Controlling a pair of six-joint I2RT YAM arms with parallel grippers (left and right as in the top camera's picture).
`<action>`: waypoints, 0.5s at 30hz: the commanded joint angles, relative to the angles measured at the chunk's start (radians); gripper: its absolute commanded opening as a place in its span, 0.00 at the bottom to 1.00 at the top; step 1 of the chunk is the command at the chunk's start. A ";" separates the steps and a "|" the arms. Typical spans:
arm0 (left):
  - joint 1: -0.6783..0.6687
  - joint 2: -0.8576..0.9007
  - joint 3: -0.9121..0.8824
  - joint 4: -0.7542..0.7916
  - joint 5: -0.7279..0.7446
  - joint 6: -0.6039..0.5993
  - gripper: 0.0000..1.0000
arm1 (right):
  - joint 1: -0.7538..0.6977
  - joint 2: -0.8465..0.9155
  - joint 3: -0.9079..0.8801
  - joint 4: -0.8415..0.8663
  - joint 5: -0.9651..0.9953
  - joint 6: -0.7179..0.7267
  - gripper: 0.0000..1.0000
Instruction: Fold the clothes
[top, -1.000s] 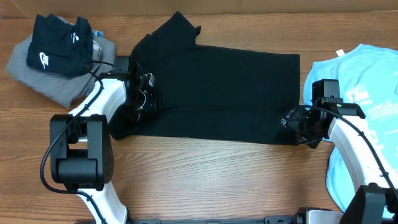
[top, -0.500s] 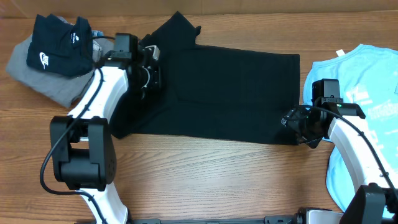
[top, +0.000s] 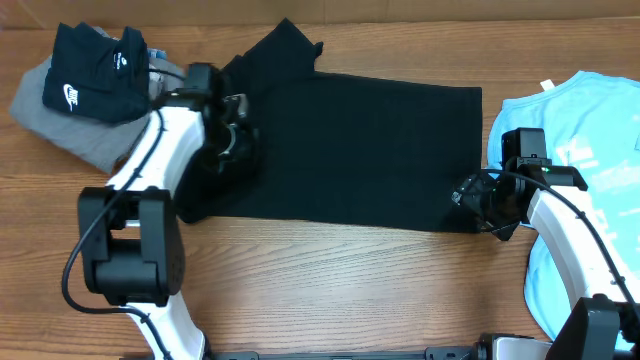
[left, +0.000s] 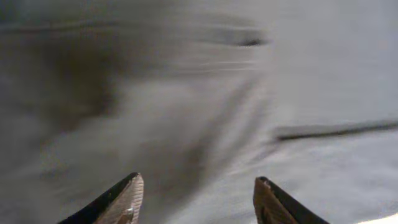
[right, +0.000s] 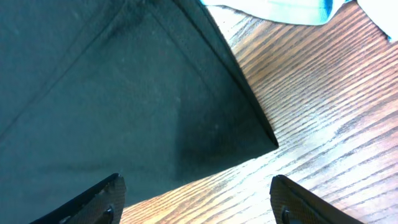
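Black T-shirt (top: 370, 150) lies spread flat across the middle of the wooden table (top: 330, 280), one sleeve angled toward the far edge. Left gripper (top: 238, 140) is over the shirt's left end. Its wrist view is blurred; the fingers are apart with nothing between them. Right gripper (top: 468, 197) is at the shirt's near right corner, spread wide, holding nothing. Swoosh garment (top: 95, 75) lies on grey garment (top: 60, 130) far left. Light blue garment (top: 590, 140) lies far right.

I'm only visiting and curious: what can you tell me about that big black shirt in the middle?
The black T-shirt is plain, soft matte fabric with stitched hems, spread flat and sideways on the wooden table, one sleeve sticking out at its far left. The left hand is open over its rumpled left end; the right hand is open over its near right corner.
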 joint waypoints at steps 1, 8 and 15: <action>0.048 0.013 0.019 -0.013 -0.085 0.008 0.52 | -0.006 -0.026 0.018 0.002 -0.002 -0.006 0.79; 0.078 0.013 0.019 -0.095 -0.067 0.038 0.43 | -0.006 -0.026 0.018 0.002 -0.002 -0.006 0.80; 0.078 0.017 -0.011 -0.077 -0.219 0.062 0.49 | -0.006 -0.016 0.015 -0.052 -0.002 -0.005 0.84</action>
